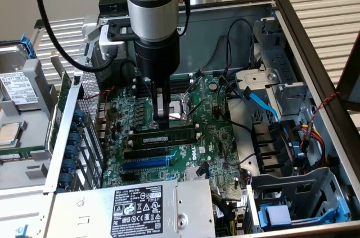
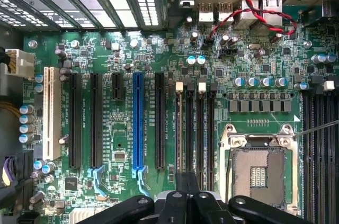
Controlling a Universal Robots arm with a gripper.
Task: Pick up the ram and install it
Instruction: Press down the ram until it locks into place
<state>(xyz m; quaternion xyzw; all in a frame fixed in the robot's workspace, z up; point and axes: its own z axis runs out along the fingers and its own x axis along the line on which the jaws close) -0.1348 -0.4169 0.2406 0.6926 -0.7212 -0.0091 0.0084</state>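
Observation:
The ram [image 1: 169, 137] is a thin green stick standing on edge in the memory slot nearest the expansion slots, level along its length. In the wrist view the ram [image 2: 178, 128] shows as a narrow edge beside three empty black memory slots [image 2: 200, 128]. My gripper [image 1: 161, 121] hangs straight down over the ram's middle, with its fingers [image 2: 177, 203] drawn together and nothing between them. The tips sit at or just above the ram's top edge; I cannot tell if they touch it.
The open CPU socket [image 1: 181, 108] lies just behind the gripper. A blue expansion slot [image 1: 143, 164] and black ones lie in front. The power supply [image 1: 140, 207] is at the front, drive bays and cables [image 1: 261, 106] on the exterior view's right, and a loose hard drive [image 1: 17, 89] at its left.

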